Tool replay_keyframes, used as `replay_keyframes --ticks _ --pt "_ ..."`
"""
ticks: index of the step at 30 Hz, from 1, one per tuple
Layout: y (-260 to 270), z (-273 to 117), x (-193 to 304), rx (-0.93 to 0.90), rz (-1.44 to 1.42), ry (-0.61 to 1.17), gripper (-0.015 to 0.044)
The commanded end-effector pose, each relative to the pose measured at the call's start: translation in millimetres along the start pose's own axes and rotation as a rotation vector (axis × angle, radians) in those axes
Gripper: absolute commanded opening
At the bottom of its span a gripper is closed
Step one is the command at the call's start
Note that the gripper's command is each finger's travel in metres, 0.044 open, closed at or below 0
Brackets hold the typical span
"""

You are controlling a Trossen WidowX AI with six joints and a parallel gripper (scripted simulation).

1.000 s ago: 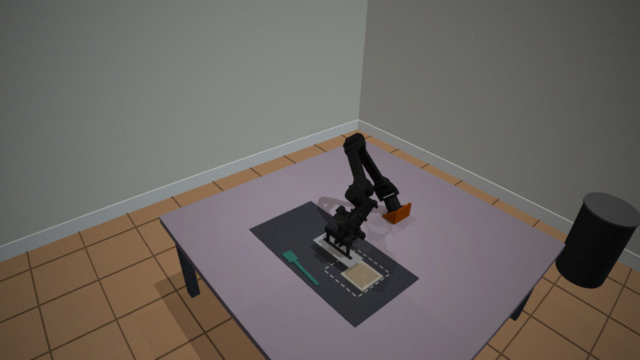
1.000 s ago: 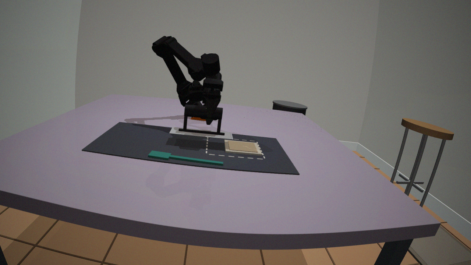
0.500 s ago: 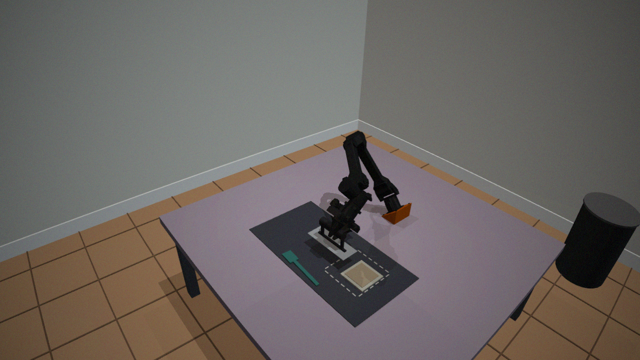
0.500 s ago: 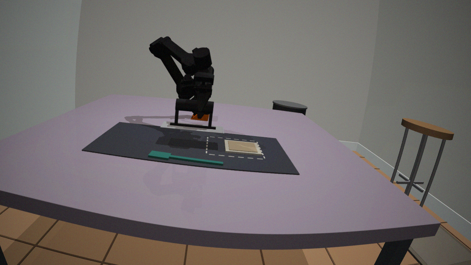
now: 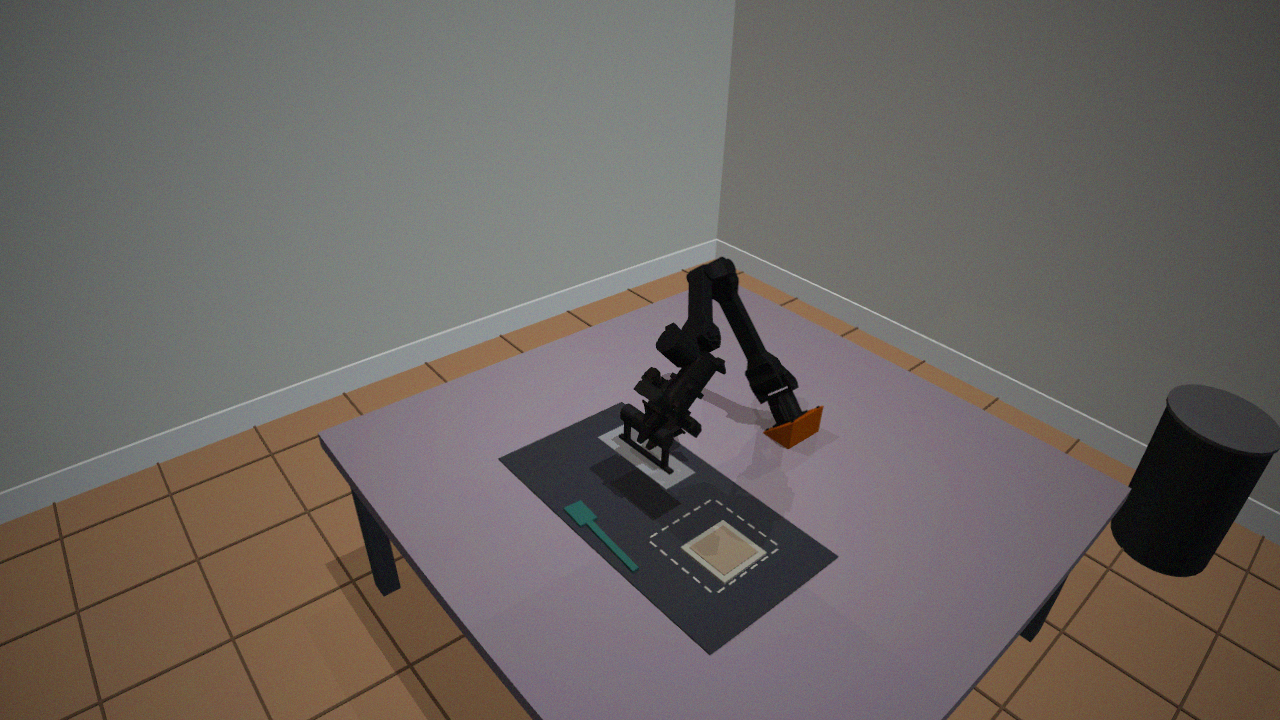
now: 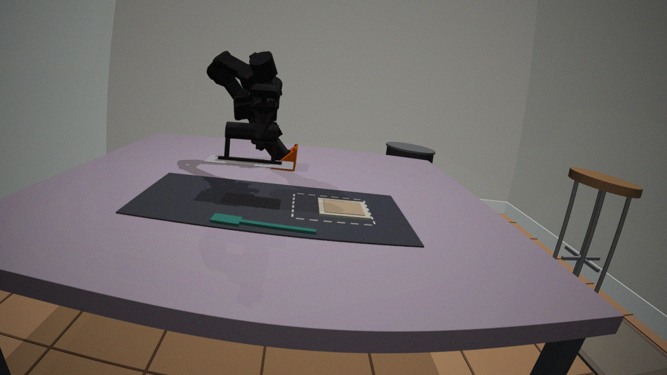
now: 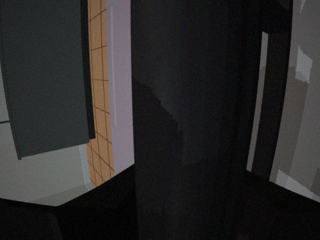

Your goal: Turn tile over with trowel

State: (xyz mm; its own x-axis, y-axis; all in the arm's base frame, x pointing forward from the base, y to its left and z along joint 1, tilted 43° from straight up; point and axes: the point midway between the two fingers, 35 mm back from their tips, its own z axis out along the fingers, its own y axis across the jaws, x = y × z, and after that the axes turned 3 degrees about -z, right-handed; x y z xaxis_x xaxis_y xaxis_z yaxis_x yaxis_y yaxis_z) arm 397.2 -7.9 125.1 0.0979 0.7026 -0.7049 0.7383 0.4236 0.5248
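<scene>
The tile [image 5: 725,548] [image 6: 344,208] lies flat on the mat, its plain tan face up. It lies within the dashed outline [image 5: 682,566] [image 6: 293,206], very close to its right side in the exterior view; I cannot tell whether it touches that line. My gripper [image 5: 660,431] [image 6: 264,136] is shut on the trowel's thick black handle [image 5: 630,417] [image 6: 236,129] [image 7: 190,117]. The trowel's thin white blade [image 5: 677,476] [image 6: 288,165] hangs level above the mat, apart from the tile, with its shadow on the mat. The arm hides part of the handle.
A teal spatula-shaped tool [image 5: 611,540] [image 6: 277,226] lies near the mat's front edge. The dark mat [image 5: 716,622] [image 6: 400,235] lies on the lilac table [image 5: 895,537] [image 6: 326,289]. An orange wedge [image 5: 798,429] [image 6: 289,158] stands at the arm's foot.
</scene>
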Motion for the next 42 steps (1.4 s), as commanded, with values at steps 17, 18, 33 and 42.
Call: replay_keyframes --ticks 17,18,33,42 --pt "5.8 -5.1 -5.5 -0.013 -0.002 0.007 0.0000" --pt "5.8 -5.1 -5.5 -0.013 -0.002 0.007 0.0000" --pt "5.8 -5.1 -5.5 -0.013 -0.002 0.007 0.0000" --pt "15.3 -0.8 9.7 -0.007 0.002 0.015 0.0000"
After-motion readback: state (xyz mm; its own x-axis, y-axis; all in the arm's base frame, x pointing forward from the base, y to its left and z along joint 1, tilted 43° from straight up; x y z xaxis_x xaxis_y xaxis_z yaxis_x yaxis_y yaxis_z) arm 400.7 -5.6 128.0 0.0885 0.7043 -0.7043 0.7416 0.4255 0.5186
